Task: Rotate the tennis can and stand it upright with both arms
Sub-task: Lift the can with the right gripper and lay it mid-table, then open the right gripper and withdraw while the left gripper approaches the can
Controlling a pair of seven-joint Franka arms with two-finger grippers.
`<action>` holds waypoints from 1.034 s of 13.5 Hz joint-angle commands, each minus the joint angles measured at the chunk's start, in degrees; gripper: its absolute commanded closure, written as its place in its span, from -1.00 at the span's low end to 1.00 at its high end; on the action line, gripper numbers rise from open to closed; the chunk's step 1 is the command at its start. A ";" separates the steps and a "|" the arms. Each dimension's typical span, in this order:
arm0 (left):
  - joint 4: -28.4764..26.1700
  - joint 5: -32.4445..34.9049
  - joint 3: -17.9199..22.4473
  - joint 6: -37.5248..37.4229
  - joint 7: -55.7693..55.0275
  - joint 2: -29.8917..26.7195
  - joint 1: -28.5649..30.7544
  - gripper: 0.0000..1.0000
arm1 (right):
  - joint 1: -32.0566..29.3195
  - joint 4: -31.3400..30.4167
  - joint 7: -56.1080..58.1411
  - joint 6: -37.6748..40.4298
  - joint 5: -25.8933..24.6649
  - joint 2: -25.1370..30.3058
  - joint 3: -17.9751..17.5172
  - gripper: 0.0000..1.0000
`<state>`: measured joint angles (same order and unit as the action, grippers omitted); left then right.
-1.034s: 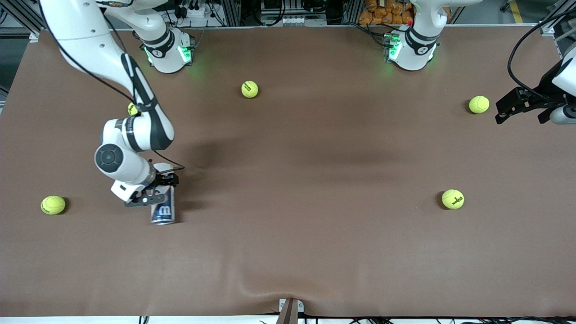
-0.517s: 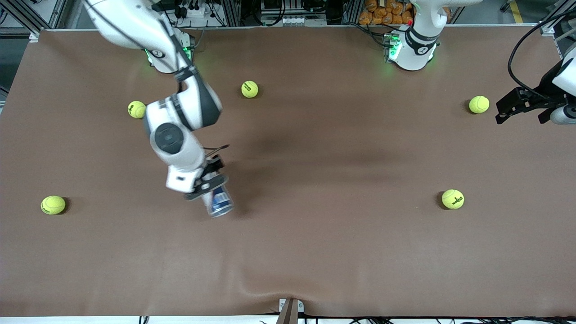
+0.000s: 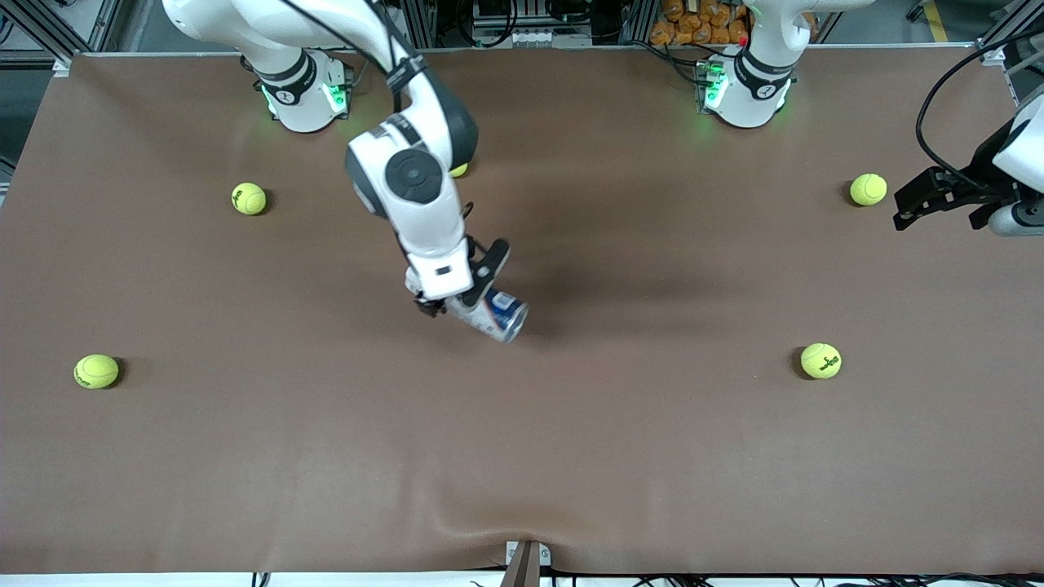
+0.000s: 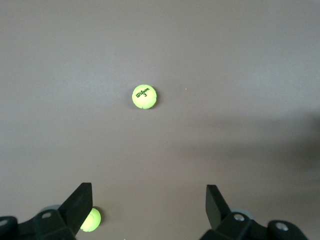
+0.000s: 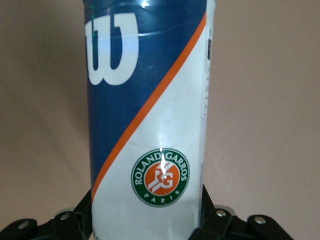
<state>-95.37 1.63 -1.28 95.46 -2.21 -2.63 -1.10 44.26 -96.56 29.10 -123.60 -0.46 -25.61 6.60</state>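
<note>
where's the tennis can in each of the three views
Front view: the tennis can is over mid-table, tilted, clamped in the right pincer.
Right wrist view: the can fills the middle of the picture, W logo showing, held between the pincer's fingers.
Left wrist view: not in it; only tennis balls on the brown table.
Shared landmark: the brown table.

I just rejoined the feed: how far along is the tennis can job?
Done: the right gripper has the tennis can clamped in its jaws. In hand: it holds the can tilted over the middle of the table, not yet upright. Left: rotating and standing it up. The left gripper waits, jaws open, near a tennis ball.
</note>
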 commanded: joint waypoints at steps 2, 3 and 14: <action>1.24 -0.14 -0.73 -1.06 -0.86 2.19 -0.48 -1.00 | 3.72 0.14 9.38 0.91 -1.30 -0.05 0.61 -0.61; 1.24 -0.05 -0.74 -1.06 -0.78 2.28 -0.48 -1.00 | 4.60 0.23 10.61 0.82 -1.13 -0.48 0.61 -0.61; 2.65 -0.05 -0.65 -1.15 0.81 8.07 -0.48 -1.00 | 5.75 7.70 17.39 -8.05 1.25 -15.95 -1.32 -0.72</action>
<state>-94.53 1.63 -1.79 95.37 -2.06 3.36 -1.47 49.71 -91.03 44.58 -130.52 -0.19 -39.40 5.41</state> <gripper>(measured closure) 0.000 0.141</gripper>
